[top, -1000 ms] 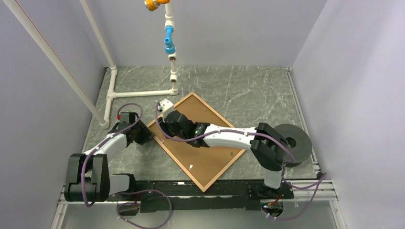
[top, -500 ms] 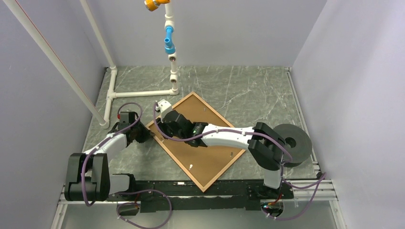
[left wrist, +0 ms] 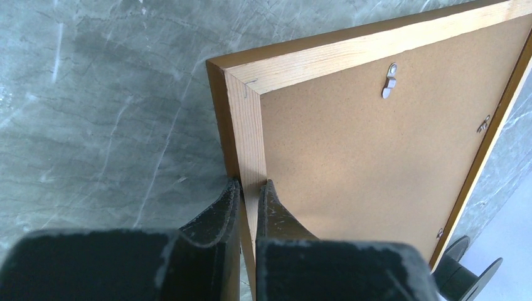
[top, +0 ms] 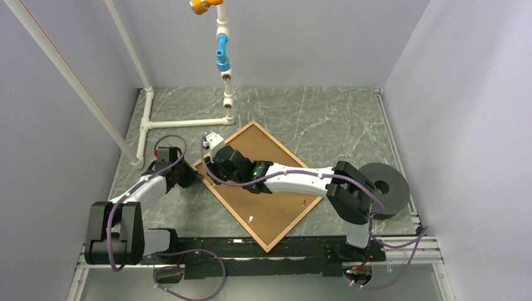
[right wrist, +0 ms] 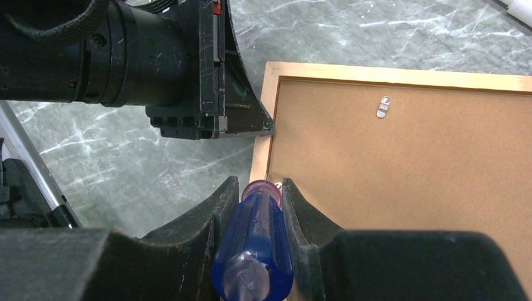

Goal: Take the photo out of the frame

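L gripper [left wrist: 250,188] clamps frame [left wrist: 241,113] rim, R gripper [right wrist: 262,185] grips blue screwdriver [right wrist: 254,251]: steady frame w/ L, ease tip to clip [right wrist: 383,106] at 2 o'clock.

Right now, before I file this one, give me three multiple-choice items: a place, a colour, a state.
1. The roll sits: A on the frame; B left of it; C right of it.
2. The right hand's screwdriver is: A red; B blue; C yellow.
3. The left hand is: A shut on the frame's rim; B open; C shut on the roll.
1C, it lies by the right arm; 2B, its handle is blue; 3A, it pinches the wood rail.
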Robot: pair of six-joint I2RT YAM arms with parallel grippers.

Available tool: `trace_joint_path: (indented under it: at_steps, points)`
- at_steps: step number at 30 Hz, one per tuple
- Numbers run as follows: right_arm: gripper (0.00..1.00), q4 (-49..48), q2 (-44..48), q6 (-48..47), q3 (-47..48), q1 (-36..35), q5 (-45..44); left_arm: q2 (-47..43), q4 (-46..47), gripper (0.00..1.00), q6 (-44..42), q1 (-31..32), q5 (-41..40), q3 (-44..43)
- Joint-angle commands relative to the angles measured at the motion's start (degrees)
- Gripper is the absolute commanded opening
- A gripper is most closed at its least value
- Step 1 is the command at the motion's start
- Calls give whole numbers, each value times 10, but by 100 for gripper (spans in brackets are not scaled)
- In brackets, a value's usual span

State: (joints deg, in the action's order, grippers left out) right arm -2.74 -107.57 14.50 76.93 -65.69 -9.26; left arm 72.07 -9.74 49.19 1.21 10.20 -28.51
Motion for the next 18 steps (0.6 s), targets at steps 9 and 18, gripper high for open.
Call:
trace_joint_path:
  at_steps: [9,18]
  points:
    - [0,116,5,-32,53,-39,-75,13,-23,0,-21,0,-49,13]
    - [0,135,9,-35,55,-46,-110,12,-27,0,-24,0,-54,12]
